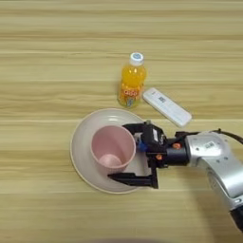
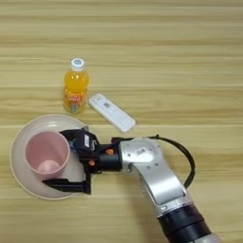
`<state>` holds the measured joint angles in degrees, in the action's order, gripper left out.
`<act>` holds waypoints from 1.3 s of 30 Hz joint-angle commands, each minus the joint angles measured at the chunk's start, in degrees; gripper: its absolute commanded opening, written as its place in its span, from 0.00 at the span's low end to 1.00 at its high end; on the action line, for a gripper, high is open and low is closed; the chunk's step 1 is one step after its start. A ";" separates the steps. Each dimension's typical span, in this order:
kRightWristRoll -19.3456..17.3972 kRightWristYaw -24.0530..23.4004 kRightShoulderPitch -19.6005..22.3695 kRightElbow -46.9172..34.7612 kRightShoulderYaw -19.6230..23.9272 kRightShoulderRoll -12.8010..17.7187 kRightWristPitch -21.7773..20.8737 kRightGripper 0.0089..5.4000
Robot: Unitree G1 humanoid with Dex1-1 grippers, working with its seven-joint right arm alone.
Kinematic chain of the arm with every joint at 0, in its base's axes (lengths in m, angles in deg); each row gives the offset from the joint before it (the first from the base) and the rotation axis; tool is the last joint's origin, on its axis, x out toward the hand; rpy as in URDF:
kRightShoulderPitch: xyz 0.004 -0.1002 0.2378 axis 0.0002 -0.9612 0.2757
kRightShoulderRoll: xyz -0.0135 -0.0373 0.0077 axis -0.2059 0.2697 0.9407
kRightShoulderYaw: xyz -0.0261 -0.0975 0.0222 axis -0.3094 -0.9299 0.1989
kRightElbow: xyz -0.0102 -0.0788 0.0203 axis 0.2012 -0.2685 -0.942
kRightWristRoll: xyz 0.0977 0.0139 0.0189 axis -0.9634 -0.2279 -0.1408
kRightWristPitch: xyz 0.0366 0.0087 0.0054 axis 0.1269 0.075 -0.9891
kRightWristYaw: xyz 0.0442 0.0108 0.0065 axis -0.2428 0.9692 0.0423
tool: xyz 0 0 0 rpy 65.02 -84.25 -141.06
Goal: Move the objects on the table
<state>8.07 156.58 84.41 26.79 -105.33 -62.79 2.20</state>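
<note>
Your claw (image 1: 122, 152) spread wide, fingers flanking pink cup (image 1: 113, 147) on plate (image 1: 80, 156). Blue item at its palm unclear. Next: judge grasp before closing.

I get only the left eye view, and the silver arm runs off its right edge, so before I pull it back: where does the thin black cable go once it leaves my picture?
Observer: The thin black cable bows out to the right of the silver forearm, over the light wooden table, then curves back down towards the arm.
Operator: And how does the arm itself run on?
Observer: It slants down and to the right, ending in a black ribbed cuff near the bottom edge.
</note>
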 commanded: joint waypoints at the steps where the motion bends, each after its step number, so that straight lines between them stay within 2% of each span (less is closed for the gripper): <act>1: -1.22 -0.72 2.32 -2.57 1.81 1.65 -0.96 0.99; 19: -1.50 0.92 1.97 0.23 6.06 4.84 -2.36 0.99; 31: -1.56 1.31 4.80 4.82 10.46 7.07 -4.83 0.99; 39: -0.89 1.20 5.35 6.04 11.43 7.12 -5.83 0.99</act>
<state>7.73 159.84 86.16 34.18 -95.83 -57.26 -1.71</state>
